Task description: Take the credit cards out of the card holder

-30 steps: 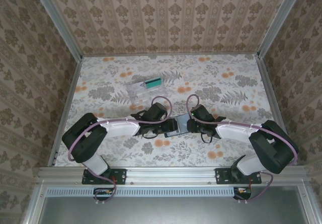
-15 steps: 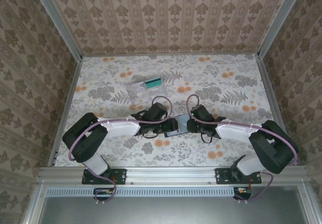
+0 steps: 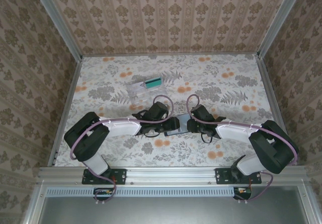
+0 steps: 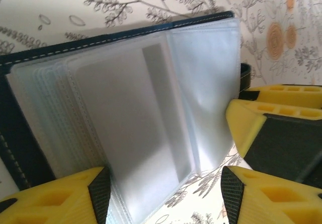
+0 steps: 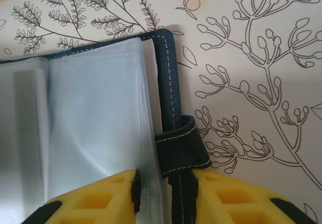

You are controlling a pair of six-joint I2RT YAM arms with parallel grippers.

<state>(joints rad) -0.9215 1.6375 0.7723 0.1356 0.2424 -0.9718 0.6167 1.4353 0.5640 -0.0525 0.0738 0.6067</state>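
We see the card holder (image 3: 177,124) lying open near the middle of the floral surface (image 3: 226,83), between the two arms. Its long axis runs roughly left to right, and its clear sleeves (image 4: 126,108) face up. The end with the strap (image 5: 183,146) points toward the right arm. The left pincer (image 4: 164,186) has its fingers spread wide apart, with the lower edge of the sleeves lying between them. The right pincer (image 5: 163,186) is partly open over the card holder's stitched navy edge, just beside the strap. Well apart from it, farther back on the surface, a teal credit card (image 3: 152,82) rests in a clear box (image 3: 136,89).
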